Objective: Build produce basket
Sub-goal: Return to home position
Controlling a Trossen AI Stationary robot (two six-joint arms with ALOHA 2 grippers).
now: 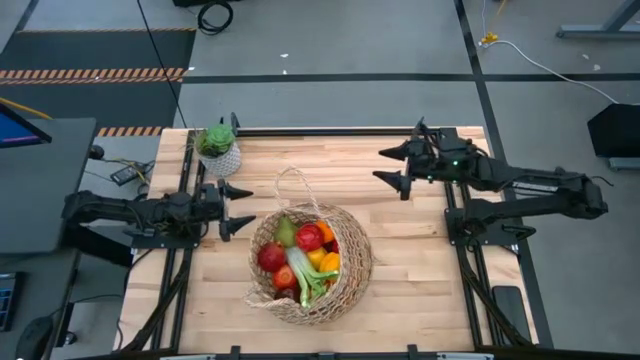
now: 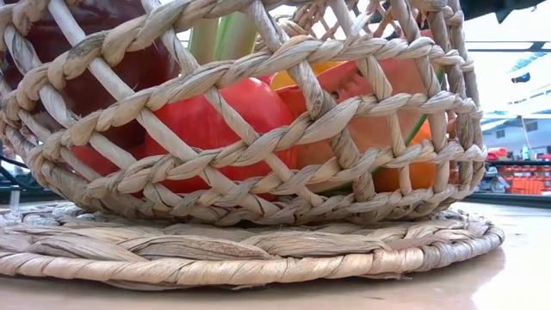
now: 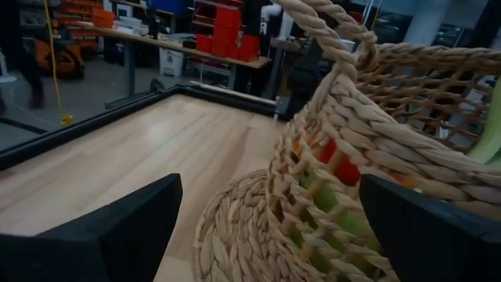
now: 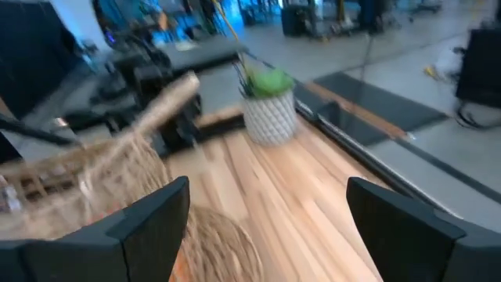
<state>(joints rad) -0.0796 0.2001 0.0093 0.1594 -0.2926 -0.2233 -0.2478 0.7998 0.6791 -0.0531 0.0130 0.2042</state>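
Observation:
The round tan wicker basket [image 1: 312, 262] stands on its flat woven base near the table's middle front, its thin loop handle [image 1: 293, 186] pointing toward the far edge. The produce lies inside it: red apples [image 1: 309, 237], a green pear [image 1: 286, 231], an orange [image 1: 325, 232], a yellow piece [image 1: 329, 262] and a green-white leek [image 1: 303, 272]. The low view looks through the basket's weave [image 2: 258, 155] at red and orange fruit. My left gripper [image 1: 240, 207] is open and empty just left of the basket [image 3: 344, 180]. My right gripper [image 1: 392, 165] is open and empty at the far right.
A small green plant in a white pot [image 1: 218, 148] stands at the far left corner; it also shows in the right wrist view [image 4: 270, 106]. Bare wood lies right of the basket and along the far edge [image 1: 340, 165]. Black rails frame the table.

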